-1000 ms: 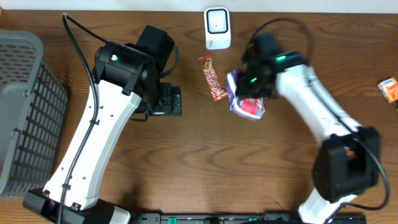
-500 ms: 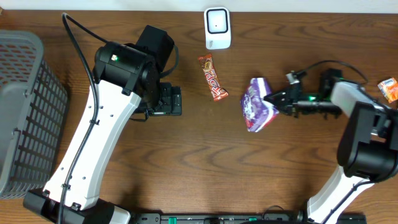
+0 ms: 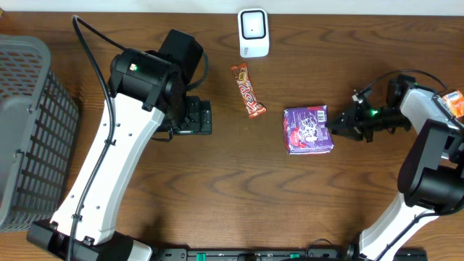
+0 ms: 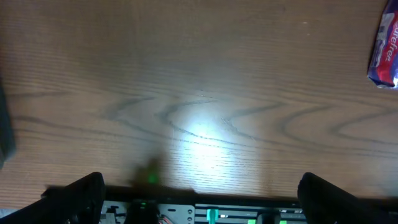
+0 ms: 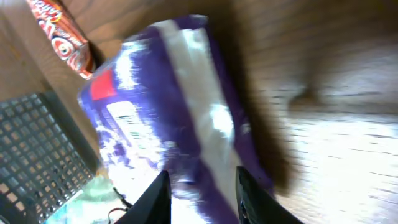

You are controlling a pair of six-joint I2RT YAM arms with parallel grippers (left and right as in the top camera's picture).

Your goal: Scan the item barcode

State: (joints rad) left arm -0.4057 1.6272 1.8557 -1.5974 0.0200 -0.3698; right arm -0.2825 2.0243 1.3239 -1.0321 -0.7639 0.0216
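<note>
The item, a purple snack packet, lies flat on the wooden table right of centre. My right gripper sits at its right edge, low over the table. In the right wrist view the packet is blurred and fills the space ahead of the right gripper, whose fingers stand apart astride its near edge. The white barcode scanner stands at the back centre. My left gripper hovers left of centre. In its own view the left gripper is wide open over bare wood, with the packet's end at top right.
A red chocolate bar lies between the scanner and the packet. An orange packet sits at the right edge. A grey mesh basket stands at the far left. The arm bases line the front edge.
My right arm has swung right and down from near the scanner. The packet, tilted half a second ago, now lies flat. The right jaws have parted. The left arm is still.
</note>
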